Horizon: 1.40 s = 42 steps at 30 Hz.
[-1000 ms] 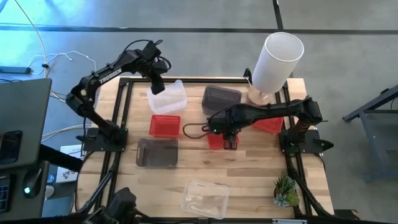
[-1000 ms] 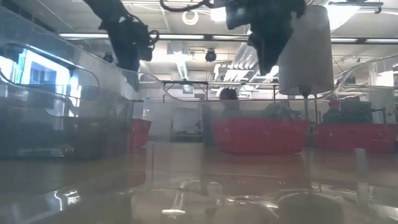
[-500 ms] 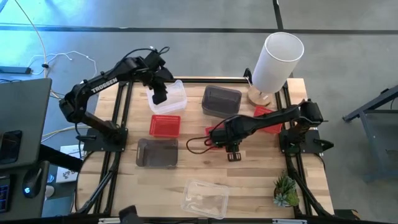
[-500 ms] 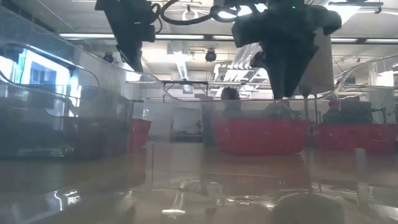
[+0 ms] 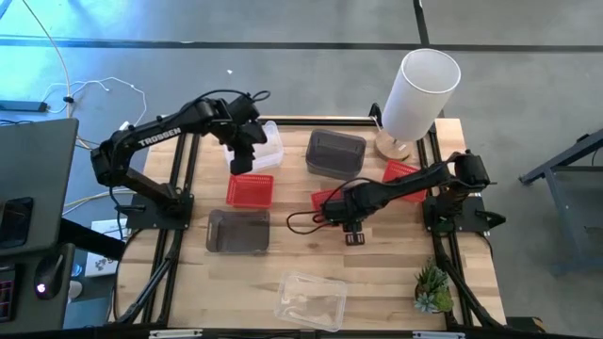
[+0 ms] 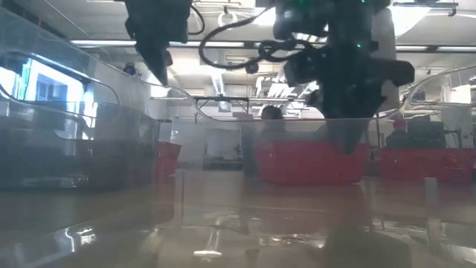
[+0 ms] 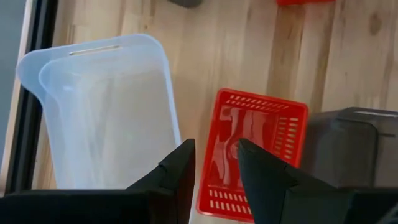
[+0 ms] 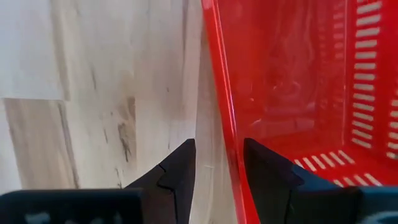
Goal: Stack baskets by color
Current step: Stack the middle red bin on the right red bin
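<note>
Back left: a basket (image 5: 262, 143) near the table's (image 5: 377, 282) rear edge, with the left gripper (image 5: 243, 160) over its front rim.
Back middle: a second basket (image 5: 334, 153) to its right, well apart.
Back right corner: a tall cylinder (image 5: 419, 91) standing on a round base.
Middle left: a third basket (image 5: 250, 189) just in front of the first.
Middle: a fourth basket (image 5: 327, 201), with the right gripper (image 5: 351, 233) at its front edge.
Middle right: a fifth basket (image 5: 400, 174), partly under the right arm.
Front left: a sixth basket (image 5: 237, 231) in front of the third.
Front middle: a seventh basket (image 5: 310, 301) at the near edge.
Front right corner: a small plant (image 5: 432, 290).
</note>
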Available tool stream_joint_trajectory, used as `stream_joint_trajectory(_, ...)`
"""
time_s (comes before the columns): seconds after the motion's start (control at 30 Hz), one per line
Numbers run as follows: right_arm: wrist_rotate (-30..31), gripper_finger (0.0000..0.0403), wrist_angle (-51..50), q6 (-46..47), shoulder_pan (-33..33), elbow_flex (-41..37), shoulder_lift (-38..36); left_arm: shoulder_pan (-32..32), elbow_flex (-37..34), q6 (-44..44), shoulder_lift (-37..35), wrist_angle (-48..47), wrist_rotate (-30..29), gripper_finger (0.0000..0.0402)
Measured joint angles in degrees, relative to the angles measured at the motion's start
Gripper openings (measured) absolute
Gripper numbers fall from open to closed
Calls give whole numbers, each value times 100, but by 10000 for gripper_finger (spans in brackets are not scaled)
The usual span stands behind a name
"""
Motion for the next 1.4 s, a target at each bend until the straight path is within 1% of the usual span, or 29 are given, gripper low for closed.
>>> stream_joint_trajectory(0.1,45,117,36,171,-1,-97,0,-52,0,2,0,0,-6,106)
stream_joint_trajectory(0.17,47,102,10,264,-2,-105,0,-71,0,2,0,0,-11,106)
stream_joint_trajectory(0.23,37,77,29,300,-2,-105,0,-75,0,1,0,0,-26,106)
stream_joint_trajectory(0.33,33,28,31,306,2,-105,0,-75,0,0,0,0,-26,106)
stream_joint_trajectory(0.4,34,8,28,365,2,-105,0,-75,0,2,0,0,-26,106)
stream_joint_trajectory(0.53,98,13,15,638,2,-105,0,-75,0,2,2,0,-26,106)
stream_joint_trajectory(0.63,46,4,-66,880,26,-105,-53,-73,0,2,2,0,-25,106)
stream_joint_trajectory(0.77,16,4,-137,1251,180,-105,-319,-72,0,2,2,0,-24,106)
stream_joint_trajectory(0.83,99,2,-221,1431,279,-105,-503,-72,0,2,2,0,-24,106)
stream_joint_trajectory(1.17,1178,1,-1230,2630,701,-103,-1432,-72,0,0,4,2,-24,106)
stream_joint_trajectory(1.4,1986,1,-2337,3697,869,-103,-1798,-72,0,-2,4,2,-24,106)
